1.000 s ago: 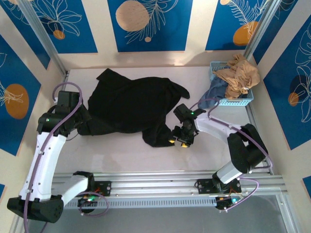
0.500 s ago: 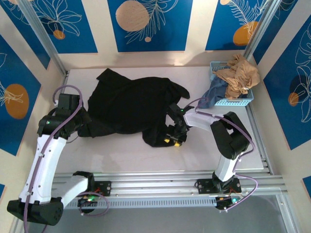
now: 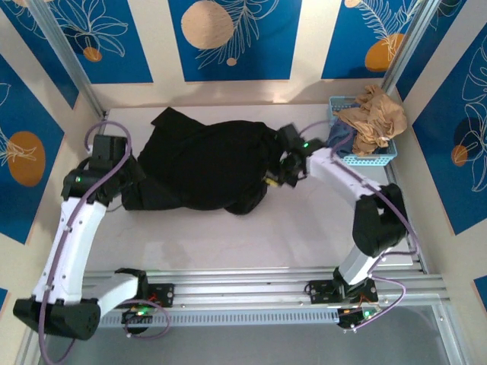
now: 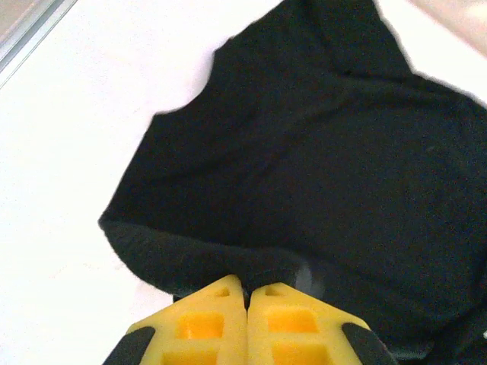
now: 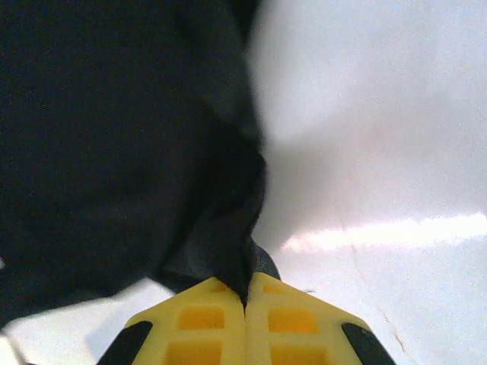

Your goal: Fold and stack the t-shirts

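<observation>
Both pinched closed: left end effector (image 4: 246, 289), right end effector (image 5: 245, 293).

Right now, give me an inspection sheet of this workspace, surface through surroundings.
Surface: white table under the shirt.
Job's things: black t-shirt crumpled mid-table; tan cloth and blue-grey cloth heaped in the basket.
Clutter: blue basket, far right corner.
Grippers: left gripper shut on the shirt's left edge; right gripper shut on its right edge.
Cables: purple cables looped along both arms.
Surroundings: blue patterned wall panels, aluminium frame.
</observation>
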